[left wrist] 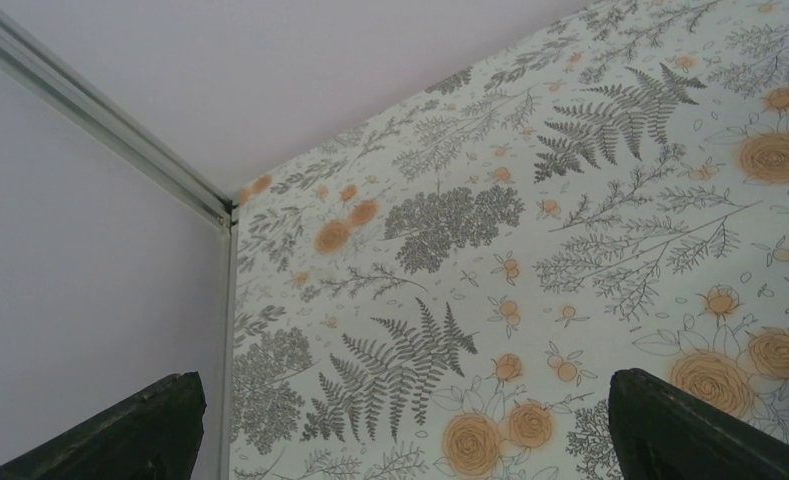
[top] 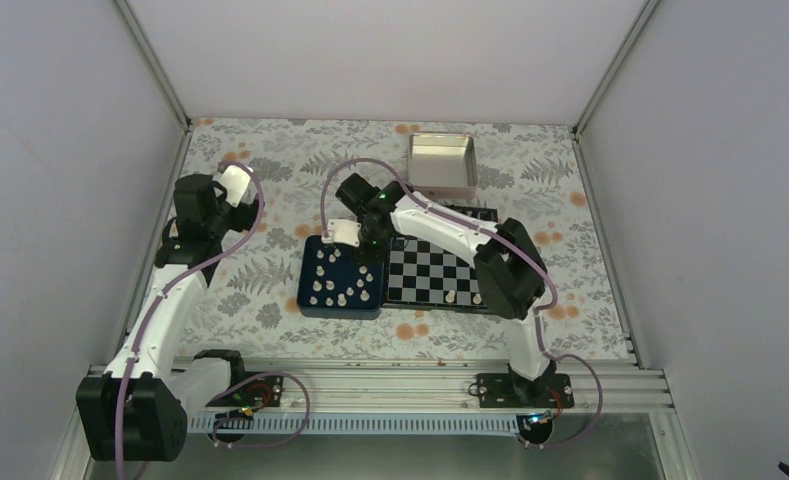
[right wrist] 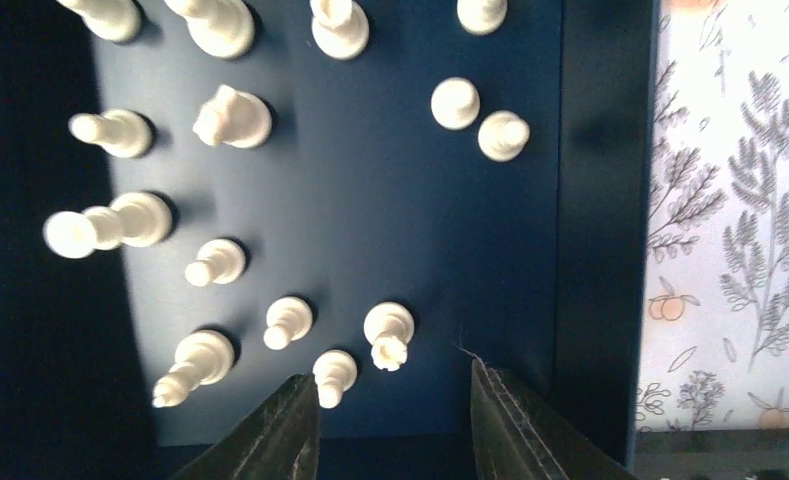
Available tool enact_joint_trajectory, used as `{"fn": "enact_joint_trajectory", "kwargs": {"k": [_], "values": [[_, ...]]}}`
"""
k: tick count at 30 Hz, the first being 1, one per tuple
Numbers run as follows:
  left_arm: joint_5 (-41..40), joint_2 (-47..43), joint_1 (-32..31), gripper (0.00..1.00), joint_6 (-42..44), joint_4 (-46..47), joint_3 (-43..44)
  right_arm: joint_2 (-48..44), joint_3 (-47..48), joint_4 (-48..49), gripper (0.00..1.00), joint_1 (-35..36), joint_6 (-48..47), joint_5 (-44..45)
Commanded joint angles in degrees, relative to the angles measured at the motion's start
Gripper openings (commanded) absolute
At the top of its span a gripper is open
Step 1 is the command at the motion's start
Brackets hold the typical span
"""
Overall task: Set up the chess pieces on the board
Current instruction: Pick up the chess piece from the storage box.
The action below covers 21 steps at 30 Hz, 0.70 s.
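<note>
Your right tool hangs spread over tiny cream chess pieces in a dark blue square tray; left tool spread wide.

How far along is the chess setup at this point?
Barely started. Done: two white pieces seem to stand at the board's near edge. In hand: nothing; the right gripper hangs open over the tray. Remaining: over a dozen tray pieces to move; the left gripper is open, away from it all.

The chess pieces look like smooth, faintly glossy plastic, standing in a matt dark blue tray. The silver tin is dull-shining metal, and the floral table covering looks matt.
</note>
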Motion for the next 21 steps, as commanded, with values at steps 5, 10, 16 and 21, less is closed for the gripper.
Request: {"fn": "enact_joint_trajectory", "kwargs": {"k": [5,10,16,21], "values": [[0.56,-1.41,0.3,1.0,-0.06,2.25,-2.55,3.72,0.9,0.59,0.4,0.0,1.38,3.46],[0.63,-1.67,0.3,1.0,-0.03,2.44,-3.04,5.12,0.61,0.83,0.37,0.03,1.54,2.97],[0.75,-1.66,0.34,1.0,0.16,2.62,-3.42,7.14,1.72,0.36,0.35,0.06,2.03,2.25],[1.23,-1.84,0.34,1.0,0.23,2.52,-3.84,8.03,1.69,0.36,0.35,-0.07,1.98,2.41]]}}
